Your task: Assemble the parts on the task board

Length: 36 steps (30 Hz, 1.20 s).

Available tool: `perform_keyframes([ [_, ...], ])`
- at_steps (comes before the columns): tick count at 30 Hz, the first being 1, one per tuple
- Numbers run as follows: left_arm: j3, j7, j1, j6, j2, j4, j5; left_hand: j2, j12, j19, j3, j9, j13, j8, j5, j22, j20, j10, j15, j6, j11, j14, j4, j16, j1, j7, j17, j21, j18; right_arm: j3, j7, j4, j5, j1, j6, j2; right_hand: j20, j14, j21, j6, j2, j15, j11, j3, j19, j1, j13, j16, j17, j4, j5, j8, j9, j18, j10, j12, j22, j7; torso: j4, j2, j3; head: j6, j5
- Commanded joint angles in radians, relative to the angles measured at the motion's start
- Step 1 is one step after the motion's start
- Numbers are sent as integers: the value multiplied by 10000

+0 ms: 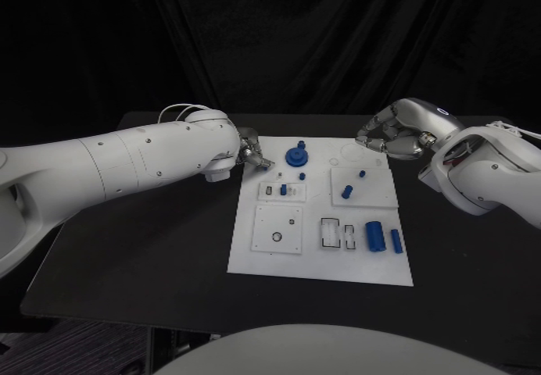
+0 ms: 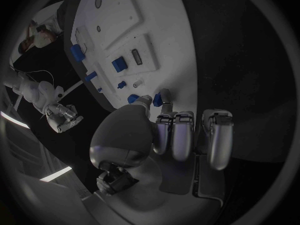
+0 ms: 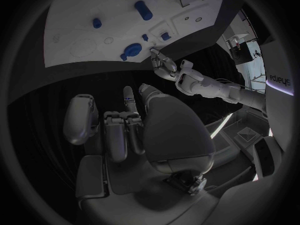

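While my left hand (image 1: 255, 156) hovers at the task board's (image 1: 321, 269) far left edge, fingers closed and holding nothing as far as I can tell, the round blue part (image 1: 298, 154) stands just beside it. Next comes a careful reach for it. My right hand (image 1: 389, 137) waits curled, empty.

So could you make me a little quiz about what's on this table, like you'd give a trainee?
1. True or false: the left robot hand is holding a blue part.
2. The big round blue part stands on the task board at:
A. the far end, away from the robot
B. the near end
C. off the board, on the black table
3. Fill in: the right robot hand hovers by the board's far ____ corner.

Key
1. False; its fingers are closed and hold nothing.
2. A
3. right
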<state>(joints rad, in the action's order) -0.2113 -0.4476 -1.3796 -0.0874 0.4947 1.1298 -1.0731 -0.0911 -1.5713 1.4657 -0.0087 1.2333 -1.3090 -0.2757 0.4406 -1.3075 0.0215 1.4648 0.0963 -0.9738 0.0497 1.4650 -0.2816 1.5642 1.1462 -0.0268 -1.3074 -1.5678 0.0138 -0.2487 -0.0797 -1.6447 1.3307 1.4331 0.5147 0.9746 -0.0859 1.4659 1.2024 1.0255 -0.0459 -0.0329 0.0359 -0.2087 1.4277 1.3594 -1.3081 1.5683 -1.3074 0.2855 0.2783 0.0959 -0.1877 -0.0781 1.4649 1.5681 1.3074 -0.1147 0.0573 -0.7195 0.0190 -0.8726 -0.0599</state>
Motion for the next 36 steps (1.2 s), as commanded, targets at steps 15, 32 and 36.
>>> perform_keyframes([
  [15,6,200,33,41,8,4,-37,306,5,1051,957,423,-2618,-160,1572,-2633,-30,1060,21,-64,20,1058,-27,66,155,97,-2634,-30,-138,8,-260,-5,19,-23,-81,13,29,1049,-48,41,32,74,38,-83,-80,117,-2529,25,-2634,-14,90,-75,13,-2,947,-63,1602,-13,5,1,0,0,-7],
  [32,6,380,34,525,278,384,-37,900,5,1051,2378,648,-2618,-200,2358,-2633,-83,1060,72,-165,75,1058,71,66,216,145,-2634,-30,-138,8,-309,1,19,-55,-144,41,30,1049,-80,35,40,74,38,-108,-93,142,-2517,25,-2634,-23,120,-83,18,-9,933,-74,1593,-15,4,-2,-1,0,-45],
  [36,6,443,34,768,475,697,-37,947,5,1051,2451,660,-2618,-208,2373,-2633,-87,1060,77,-189,79,1058,81,66,215,150,-2634,-30,-138,8,-325,-7,19,-56,-155,67,30,1049,-100,32,39,75,39,-112,-101,145,-2512,25,-2634,-24,124,-86,19,-13,927,-79,1588,-16,8,-1,0,0,-20],
])
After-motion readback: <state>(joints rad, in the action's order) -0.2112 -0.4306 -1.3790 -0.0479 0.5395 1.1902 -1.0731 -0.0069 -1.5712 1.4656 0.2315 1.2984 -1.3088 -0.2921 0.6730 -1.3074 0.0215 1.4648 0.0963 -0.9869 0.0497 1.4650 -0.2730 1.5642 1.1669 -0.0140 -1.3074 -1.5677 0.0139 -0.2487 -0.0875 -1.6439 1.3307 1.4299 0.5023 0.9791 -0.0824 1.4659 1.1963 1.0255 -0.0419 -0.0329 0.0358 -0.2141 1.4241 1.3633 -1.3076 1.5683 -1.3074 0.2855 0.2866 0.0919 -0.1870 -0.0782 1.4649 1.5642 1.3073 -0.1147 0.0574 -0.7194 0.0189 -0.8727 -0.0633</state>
